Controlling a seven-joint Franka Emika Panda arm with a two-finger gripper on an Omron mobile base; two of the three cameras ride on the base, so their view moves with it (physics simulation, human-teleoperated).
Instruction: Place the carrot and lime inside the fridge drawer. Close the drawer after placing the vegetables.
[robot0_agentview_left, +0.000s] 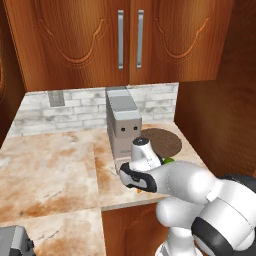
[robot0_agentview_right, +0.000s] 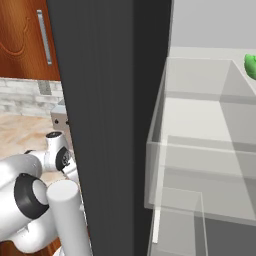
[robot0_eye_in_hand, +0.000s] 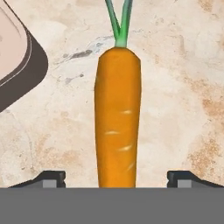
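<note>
Your white arm with dark joints (robot0_agentview_left: 200, 200) bends low over the pale marble-patterned counter (robot0_agentview_left: 55, 165), under the brown wooden wall cupboards with steel handles (robot0_agentview_left: 130, 40). In the right base view the tall dark grey fridge door edge (robot0_agentview_right: 107, 125) stands beside the clear plastic bins (robot0_agentview_right: 200, 165) inside the fridge, with a bright green oval thing (robot0_agentview_right: 250, 66) at the far right. On the counter a grey boxy appliance with two dark knobs (robot0_agentview_left: 123, 125) sits just beside a round dark brown mat (robot0_agentview_left: 162, 141).

Your gripper (robot0_eye_in_hand: 116, 178) hangs open, its two dark fingertips (robot0_eye_in_hand: 51, 178) set wide apart on either side of the slim orange carrot (robot0_eye_in_hand: 117, 118), touching nothing. The carrot lies flat on the counter, green stalk pointing away from the hand. A sliver of green (robot0_agentview_left: 168, 161) peeks out beside the wrist; you cannot tell what it is.
</note>
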